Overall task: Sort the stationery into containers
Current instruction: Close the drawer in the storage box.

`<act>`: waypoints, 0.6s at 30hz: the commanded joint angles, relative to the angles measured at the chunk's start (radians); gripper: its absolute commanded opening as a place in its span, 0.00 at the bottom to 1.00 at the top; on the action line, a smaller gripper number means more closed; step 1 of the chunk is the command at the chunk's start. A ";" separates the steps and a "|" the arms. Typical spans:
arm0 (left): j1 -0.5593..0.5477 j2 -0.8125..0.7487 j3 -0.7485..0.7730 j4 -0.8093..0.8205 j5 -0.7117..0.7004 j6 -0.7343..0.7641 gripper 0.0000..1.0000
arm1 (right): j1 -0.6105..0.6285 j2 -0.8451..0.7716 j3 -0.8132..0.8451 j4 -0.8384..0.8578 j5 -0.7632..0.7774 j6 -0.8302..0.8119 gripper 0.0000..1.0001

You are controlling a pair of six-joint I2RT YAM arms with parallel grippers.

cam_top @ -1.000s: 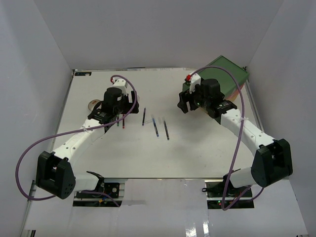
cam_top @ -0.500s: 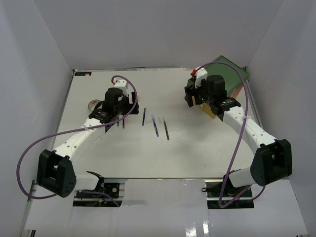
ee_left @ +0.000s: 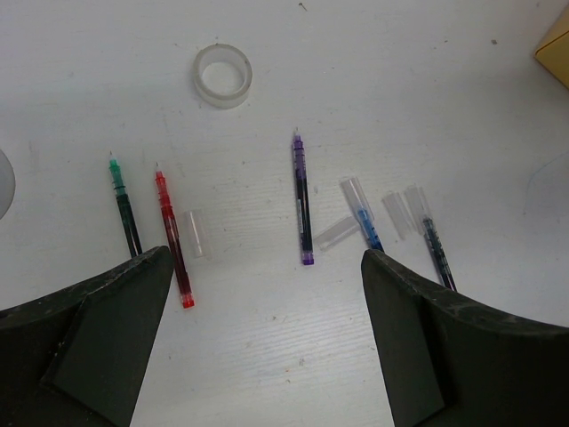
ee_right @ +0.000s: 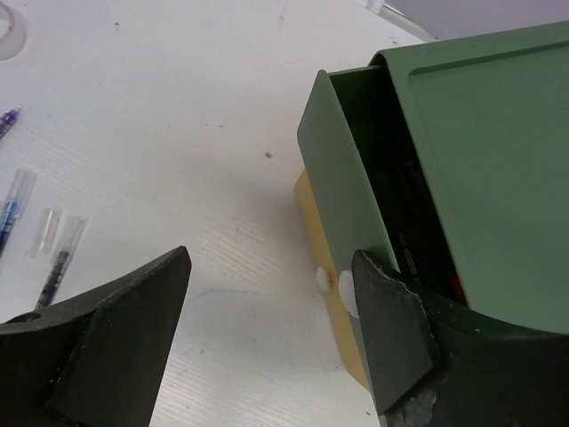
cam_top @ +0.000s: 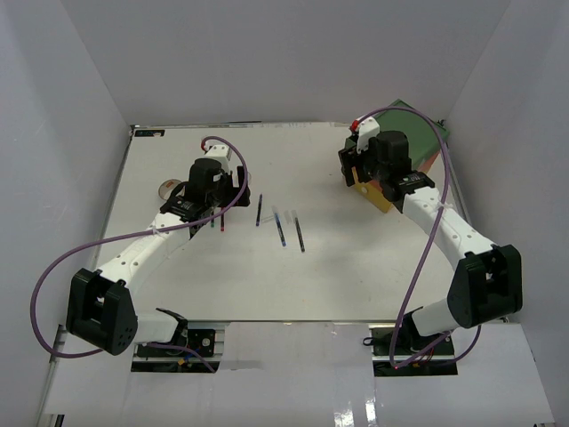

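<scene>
Several thin pens lie on the white table: green [ee_left: 123,209], red [ee_left: 173,240], purple [ee_left: 303,200], blue [ee_left: 363,218] and dark [ee_left: 436,245], with loose clear caps among them. A small clear tape roll [ee_left: 223,76] lies beyond them. My left gripper [ee_left: 267,267] is open and empty above the table, just short of the pens [cam_top: 279,228]. The drawer chest [cam_top: 413,133] stands at the back right. Its green top drawer [ee_right: 342,187] is pulled out with dark items inside; the yellow drawer [ee_right: 324,258] shows below. My right gripper [ee_right: 271,267] is open, one finger beside the white knobs [ee_right: 348,289].
A beige tape roll [cam_top: 169,188] lies left of my left arm, partly hidden by it. White walls close in the table on the left, back and right. Pens and a cap also show at the left edge of the right wrist view [ee_right: 53,267].
My right gripper has moved back and to the right, up against the front of the chest. The left arm and the pens have not moved.
</scene>
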 commanded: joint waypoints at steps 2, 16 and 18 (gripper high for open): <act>0.002 0.000 -0.002 -0.002 -0.002 0.002 0.98 | -0.018 0.014 0.039 0.016 0.113 -0.038 0.80; 0.002 0.004 -0.002 -0.002 -0.005 0.002 0.98 | -0.018 0.029 0.051 0.047 0.170 -0.080 0.86; 0.002 0.004 -0.002 -0.002 -0.007 0.002 0.98 | -0.018 0.032 0.051 0.051 0.173 -0.081 0.87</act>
